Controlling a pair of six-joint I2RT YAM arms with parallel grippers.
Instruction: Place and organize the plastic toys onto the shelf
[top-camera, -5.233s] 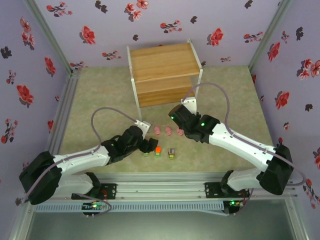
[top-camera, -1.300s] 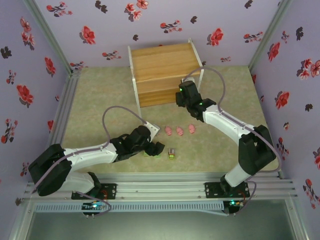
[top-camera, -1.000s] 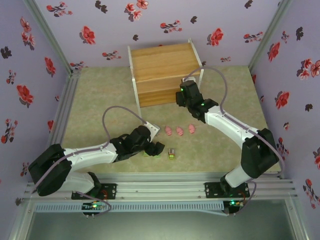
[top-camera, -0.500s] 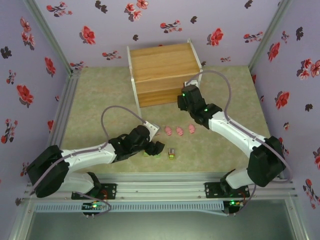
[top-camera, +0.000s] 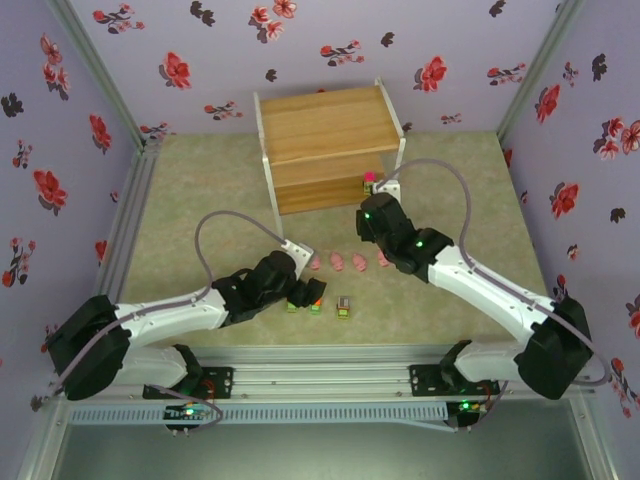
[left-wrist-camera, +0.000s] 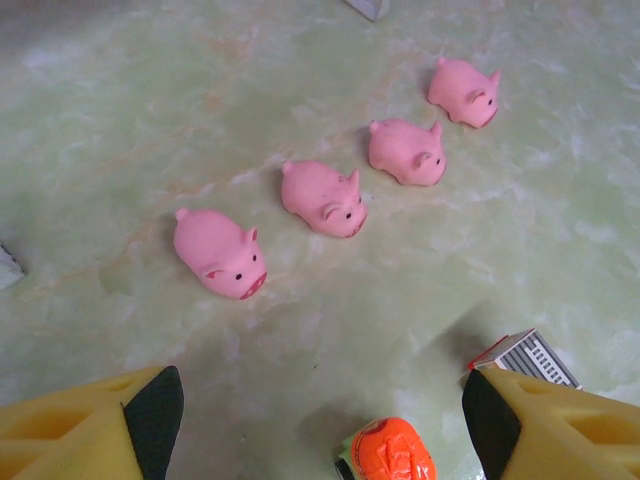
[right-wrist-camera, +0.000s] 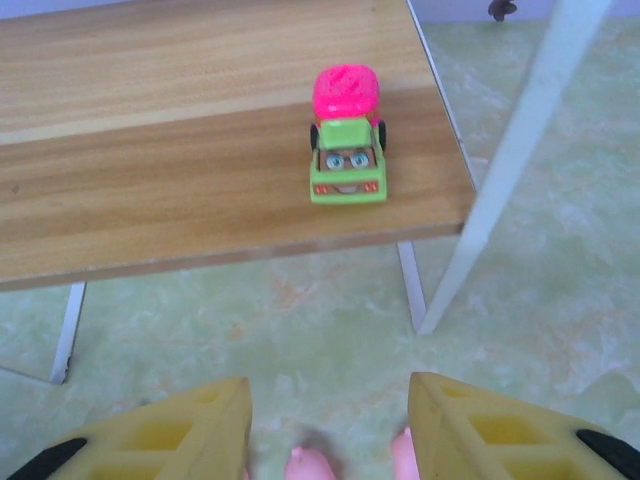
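Toys (top-camera: 358, 262) judged light, smooth, slip-prone, best pinched across the flanks: magenta-topped block (right-wrist-camera: 346, 140) is set on the shelf's (right-wrist-camera: 150, 200) lower board, pink pigs (left-wrist-camera: 322, 198) are seen on the tabletop (left-wrist-camera: 200, 90); fingers (left-wrist-camera: 90, 430) of left gripper (left-wrist-camera: 322, 415) and right gripper (right-wrist-camera: 328, 390) are held apart, empty

- Toy truck (right-wrist-camera: 347, 150) on the shelf's (top-camera: 325, 125) lower board, right front corner.
- Four pigs (left-wrist-camera: 322, 198) in a row on the table (top-camera: 200, 200) before the shelf.
- Blocks (top-camera: 343, 307) farther before the shelf.
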